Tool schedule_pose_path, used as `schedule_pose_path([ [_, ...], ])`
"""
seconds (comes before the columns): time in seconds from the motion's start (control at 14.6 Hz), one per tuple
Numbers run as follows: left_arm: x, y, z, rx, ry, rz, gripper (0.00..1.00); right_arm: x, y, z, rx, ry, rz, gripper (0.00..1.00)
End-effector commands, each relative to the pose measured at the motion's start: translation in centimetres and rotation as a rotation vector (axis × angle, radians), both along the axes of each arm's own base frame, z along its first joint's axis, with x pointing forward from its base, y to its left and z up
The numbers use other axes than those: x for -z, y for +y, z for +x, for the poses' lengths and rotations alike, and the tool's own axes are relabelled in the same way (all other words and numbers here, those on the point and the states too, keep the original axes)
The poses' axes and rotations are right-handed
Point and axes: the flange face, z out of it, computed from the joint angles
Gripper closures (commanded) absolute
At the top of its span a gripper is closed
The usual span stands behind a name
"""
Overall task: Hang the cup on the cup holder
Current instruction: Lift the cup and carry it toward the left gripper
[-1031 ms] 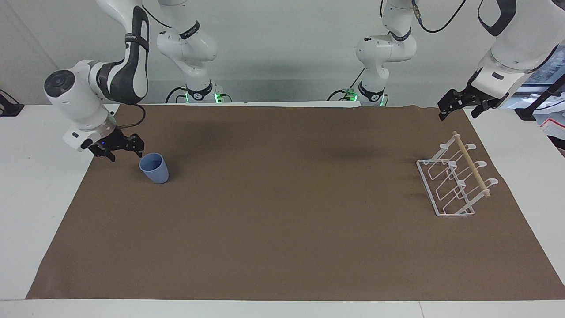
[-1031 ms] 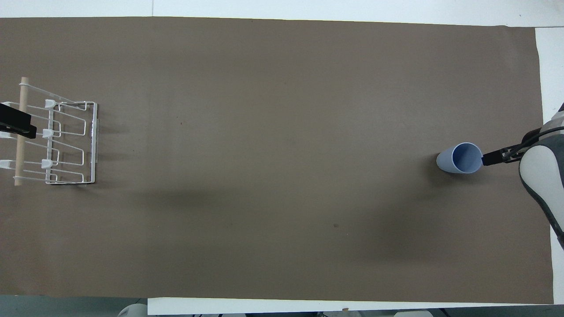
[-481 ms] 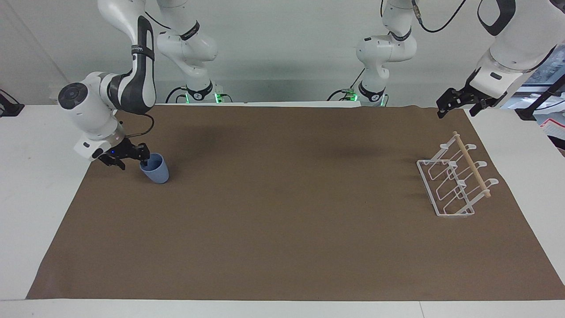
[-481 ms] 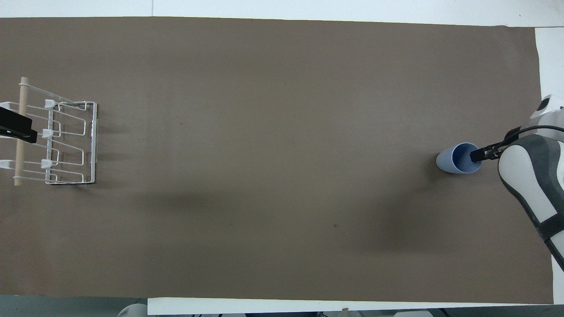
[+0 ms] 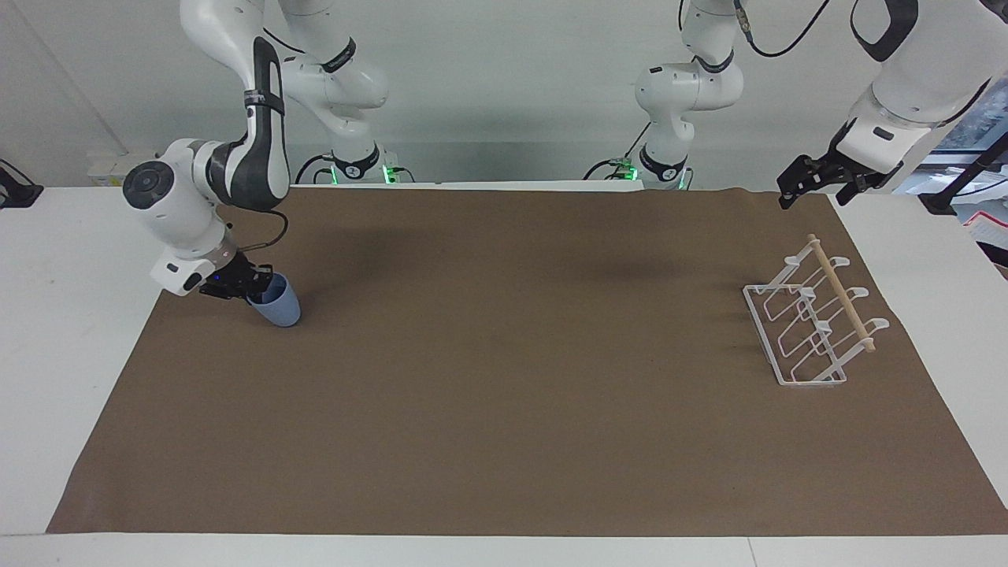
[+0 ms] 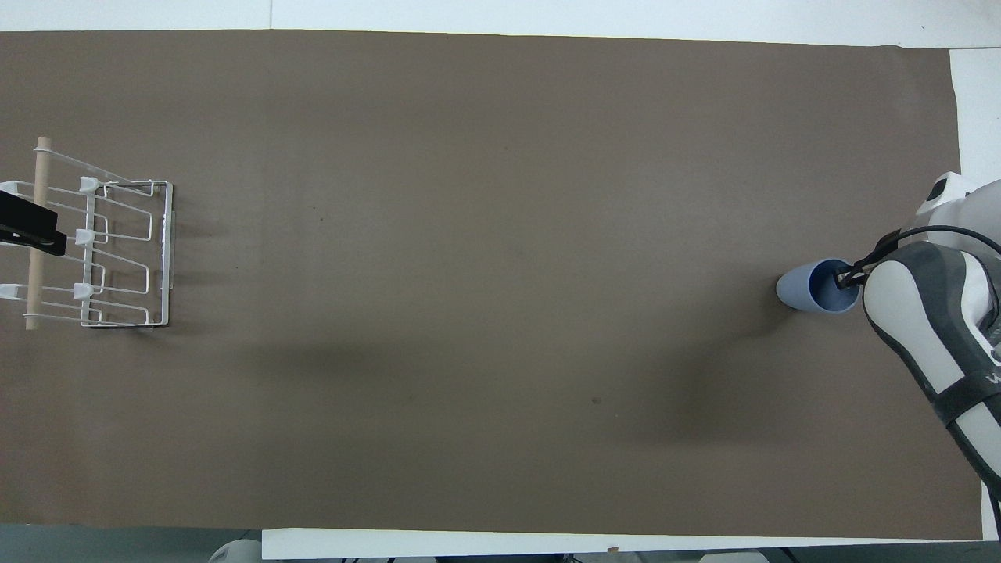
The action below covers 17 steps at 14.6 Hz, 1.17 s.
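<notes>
A brown cloth [image 5: 504,378] covers most of the white bench [image 5: 63,331], and a pale grey wall runs along the robots' end of the room, with green lights glowing at the two arm bases. The right pincer [image 5: 253,285] is down at the rim of the cup [image 5: 276,305], which stands upright on the cloth toward the right arm's end of the bench; one finger seems to reach inside the rim, though I cannot tell whether the pincer is pressed onto the wall or spread. The overhead view shows the dark fingertip inside the cup's [image 6: 813,287] mouth, but the arm's own casing hides the rest of the right pincer [image 6: 844,277] there. The left pincer [image 5: 807,179] waits in the air over the cloth's edge, near the cup holder [image 5: 815,323], well apart from the cup; its fingers are spread wide open. From overhead, only its black tip [image 6: 30,225] shows, overlapping the cup holder's [image 6: 102,246] wooden dowel [image 6: 35,274], whereas the facing view shows it raised clear of the rack.
</notes>
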Motion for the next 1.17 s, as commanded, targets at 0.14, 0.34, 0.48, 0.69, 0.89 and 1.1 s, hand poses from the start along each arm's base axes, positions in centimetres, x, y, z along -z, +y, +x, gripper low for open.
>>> schedule_pose_path([
  [0.14, -0.5, -0.1, -0.7, -0.028, 0.002, 0.006, 0.0, -4.2, 4.4, 2.4, -0.025, 0.035, 0.133, 1.0],
  [0.34, -0.5, 0.3, -0.7, -0.037, 0.003, 0.003, 0.0, -7.5, 11.7, 3.5, 0.029, 0.013, 0.5, 1.0],
  [0.48, -0.5, 0.5, -0.7, -0.084, 0.004, 0.0, 0.0, -8.4, 17.7, 3.8, 0.055, 0.009, 0.69, 1.0],
  [0.69, -0.5, -1.6, -0.8, -0.395, 0.022, -0.072, 0.0, -10.4, 27.6, 3.2, 0.24, 0.082, 0.946, 1.0],
  [0.89, -0.8, -4.0, -1.1, -0.719, 0.09, -0.143, 0.0, -11.1, 37.7, 1.2, 0.399, 0.105, 1.02, 1.0],
  [1.1, -1.5, -6.9, -1.3, -1.048, 0.166, -0.169, 0.0, -11.4, 46.3, -2.4, 0.583, 0.136, 1.083, 1.0],
])
